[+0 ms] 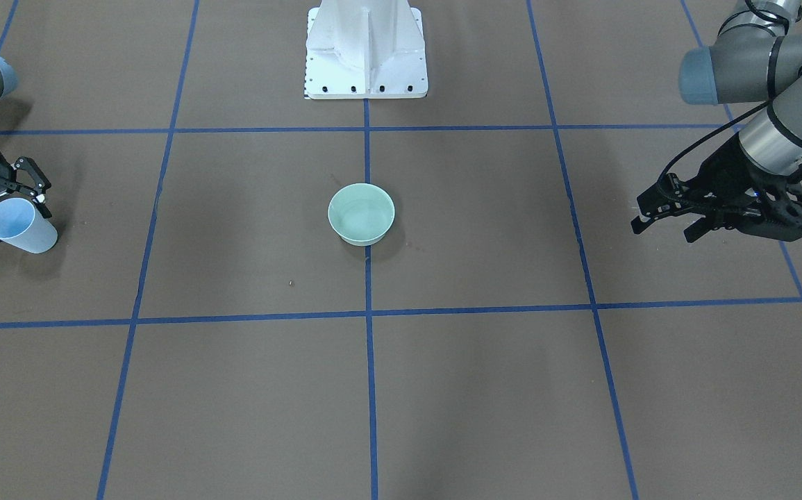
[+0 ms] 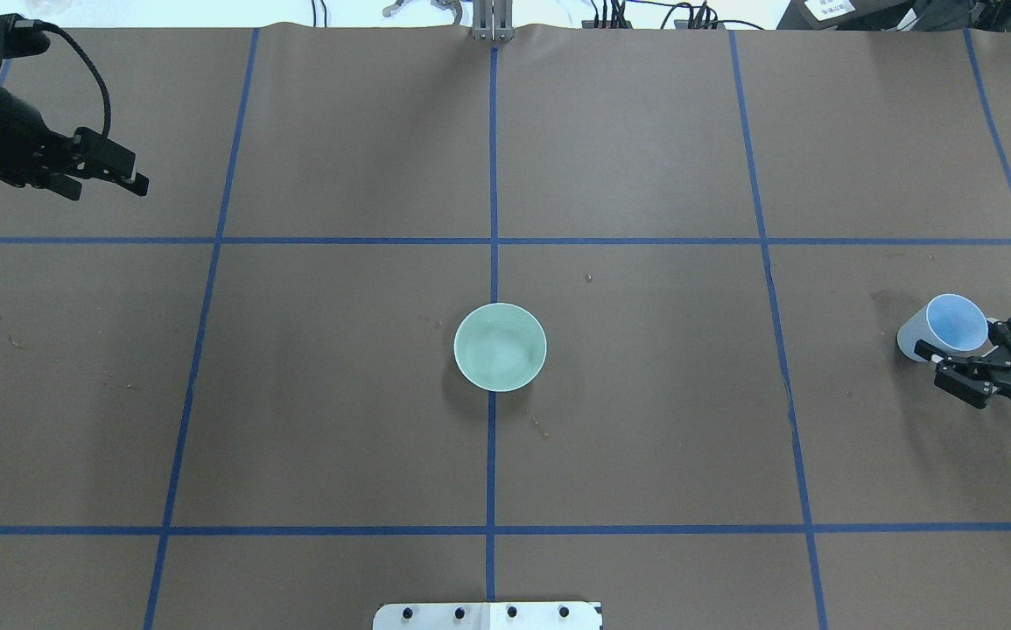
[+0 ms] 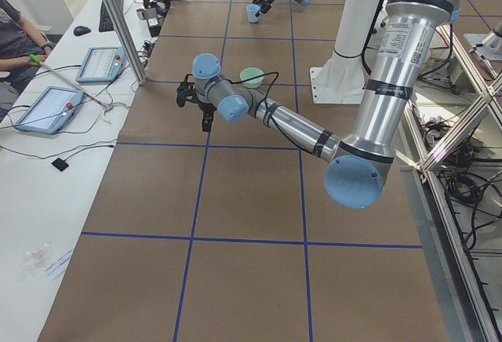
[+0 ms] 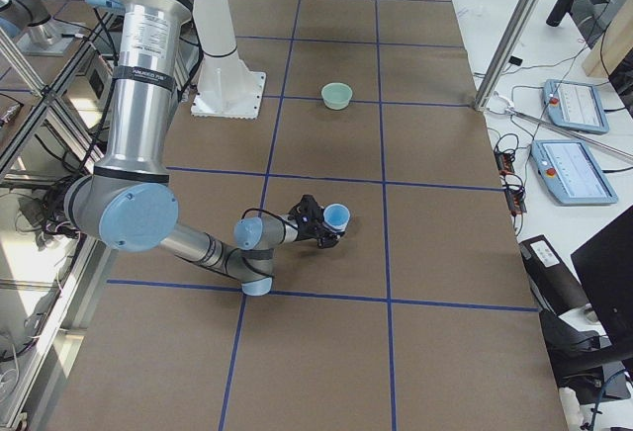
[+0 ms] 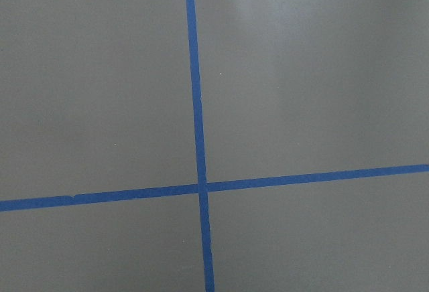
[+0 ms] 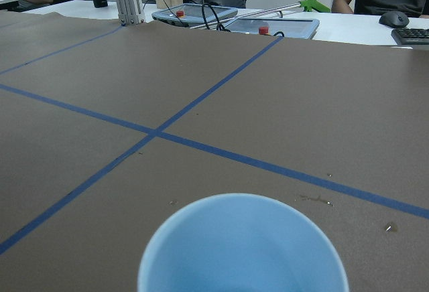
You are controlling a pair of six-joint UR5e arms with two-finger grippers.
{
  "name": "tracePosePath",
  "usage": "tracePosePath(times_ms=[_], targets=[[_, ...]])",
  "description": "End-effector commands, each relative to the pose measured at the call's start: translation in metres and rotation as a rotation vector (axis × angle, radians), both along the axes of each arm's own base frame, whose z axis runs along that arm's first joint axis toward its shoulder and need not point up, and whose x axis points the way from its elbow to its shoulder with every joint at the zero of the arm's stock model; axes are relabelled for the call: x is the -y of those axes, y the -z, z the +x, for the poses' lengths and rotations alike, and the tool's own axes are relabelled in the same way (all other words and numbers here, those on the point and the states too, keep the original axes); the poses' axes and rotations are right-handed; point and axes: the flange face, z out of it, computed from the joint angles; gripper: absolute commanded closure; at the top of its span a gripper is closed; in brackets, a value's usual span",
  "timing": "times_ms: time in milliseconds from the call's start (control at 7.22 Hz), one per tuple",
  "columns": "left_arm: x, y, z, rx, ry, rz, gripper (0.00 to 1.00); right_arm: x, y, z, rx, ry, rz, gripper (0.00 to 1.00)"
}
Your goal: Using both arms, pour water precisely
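A mint-green bowl [image 1: 332, 212] [image 2: 458, 346] stands at the table's centre. Faint sheen inside it looks like water [image 2: 500, 350]. My right gripper [image 2: 965, 343] [image 1: 6, 201] is opening around a pale-blue cup [image 2: 953, 322] [image 1: 20, 226] [image 4: 336, 217], tilted, low over the table at my far right. The cup's rim fills the bottom of the right wrist view [image 6: 242, 245]; I cannot tell if it holds water. My left gripper [image 1: 663, 230] [image 2: 124, 175] is open and empty, hovering at my far left, well away from the bowl.
The white pedestal [image 1: 366, 48] stands behind the bowl. Blue tape lines [image 5: 198, 138] grid the brown table. Small specks lie near the bowl [image 2: 540, 427]. Tablets [image 6: 281, 25] and seated people are past the far edge.
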Motion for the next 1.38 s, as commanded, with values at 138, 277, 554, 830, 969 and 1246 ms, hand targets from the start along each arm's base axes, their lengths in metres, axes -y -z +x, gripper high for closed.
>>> tracePosePath(times_ms=[138, 277, 554, 830, 969, 1246], targets=[[-0.007, 0.014, -0.004, 0.009, 0.001, -0.016, 0.01, -0.007, -0.002, 0.011, 0.006, 0.001, 0.005, 0.01], [-0.008, 0.015, -0.004, 0.011, 0.001, -0.018, 0.01, -0.009, -0.003, 0.012, 0.005, 0.004, 0.004, 0.01], [-0.007, 0.015, -0.004, 0.012, 0.002, -0.018, 0.01, -0.022, -0.007, 0.021, 0.022, 0.041, 0.011, 0.01], [-0.008, 0.015, -0.003, 0.011, 0.001, -0.019, 0.01, -0.05, -0.022, 0.053, 0.009, 0.096, -0.001, 0.01], [-0.008, 0.014, -0.003, 0.012, 0.001, -0.021, 0.01, -0.068, -0.03, 0.078, 0.008, 0.125, -0.006, 0.01], [-0.008, 0.013, -0.003, 0.015, 0.005, -0.024, 0.01, -0.088, -0.043, 0.111, -0.024, 0.13, -0.027, 0.01]])
